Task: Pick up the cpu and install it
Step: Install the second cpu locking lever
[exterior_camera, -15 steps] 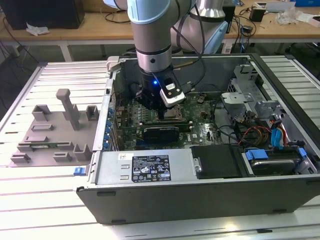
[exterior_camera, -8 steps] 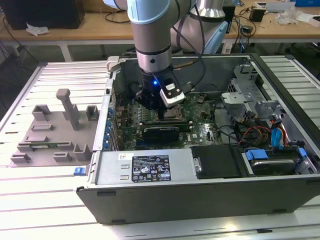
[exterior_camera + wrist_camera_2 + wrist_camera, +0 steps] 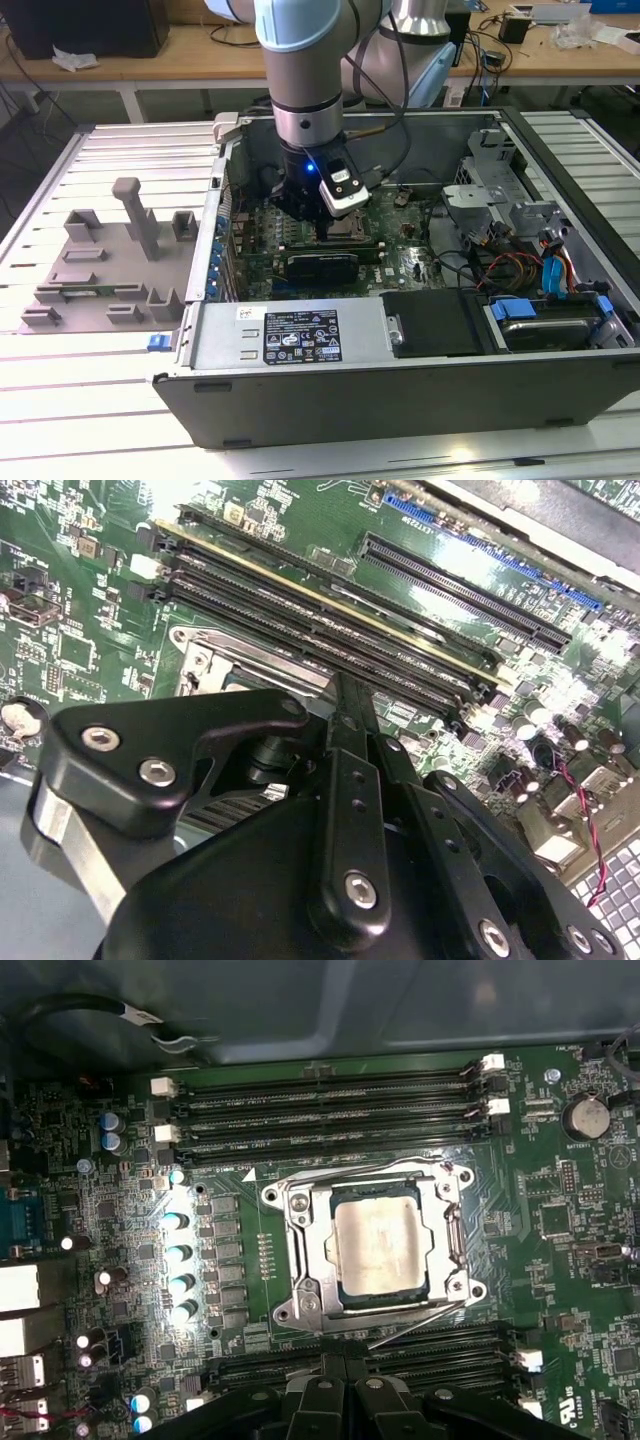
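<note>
One cpu (image 3: 381,1243) is on record: in the first wrist view we find it seated flat inside the socket frame (image 3: 372,1248) on the green motherboard (image 3: 560,1230), its square silver top dull and faintly smudged, with a thin darker rim showing around it. We note memory slots (image 3: 330,1110) running along two opposite sides of the frame. In the exterior view the gripper (image 3: 322,222) hangs low inside the open computer case (image 3: 420,390), directly over the socket area. In the second wrist view the fingers (image 3: 350,780) appear drawn together with nothing between them, clear of the chip. The case rests on a slatted metal surface (image 3: 100,400), with a grey fixture tray (image 3: 100,265) beside it on the exterior view's left.
</note>
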Controlling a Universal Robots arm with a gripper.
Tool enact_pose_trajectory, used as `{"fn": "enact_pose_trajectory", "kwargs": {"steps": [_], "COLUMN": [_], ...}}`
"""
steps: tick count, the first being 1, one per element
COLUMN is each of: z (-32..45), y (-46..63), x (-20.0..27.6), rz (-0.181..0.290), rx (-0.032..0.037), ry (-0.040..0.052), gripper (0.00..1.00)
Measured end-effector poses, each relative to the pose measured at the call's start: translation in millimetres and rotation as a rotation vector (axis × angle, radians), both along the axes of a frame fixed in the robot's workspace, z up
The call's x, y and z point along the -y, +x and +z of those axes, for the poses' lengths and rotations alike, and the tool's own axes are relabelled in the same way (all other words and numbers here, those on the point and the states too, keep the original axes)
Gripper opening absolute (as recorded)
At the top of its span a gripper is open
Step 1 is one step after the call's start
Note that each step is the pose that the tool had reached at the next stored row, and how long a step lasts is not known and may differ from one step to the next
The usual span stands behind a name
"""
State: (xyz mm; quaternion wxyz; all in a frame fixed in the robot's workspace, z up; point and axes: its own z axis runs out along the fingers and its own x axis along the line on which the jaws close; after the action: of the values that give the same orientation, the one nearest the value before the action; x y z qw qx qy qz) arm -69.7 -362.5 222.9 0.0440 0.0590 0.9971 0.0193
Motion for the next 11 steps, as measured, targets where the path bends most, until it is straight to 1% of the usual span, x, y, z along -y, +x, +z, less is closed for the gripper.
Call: {"fn": "enact_pose_trajectory", "kwargs": {"steps": [7,11], "z": [-2.8,-4.6], "y": [-0.7,-4.2], "x": [0.9,2.3], "rz": [0.0,0.0], "rx": [-0.0006,-0.0007], "ry": [0.0001,-0.0001], "gripper": [0.11,0.11]}}
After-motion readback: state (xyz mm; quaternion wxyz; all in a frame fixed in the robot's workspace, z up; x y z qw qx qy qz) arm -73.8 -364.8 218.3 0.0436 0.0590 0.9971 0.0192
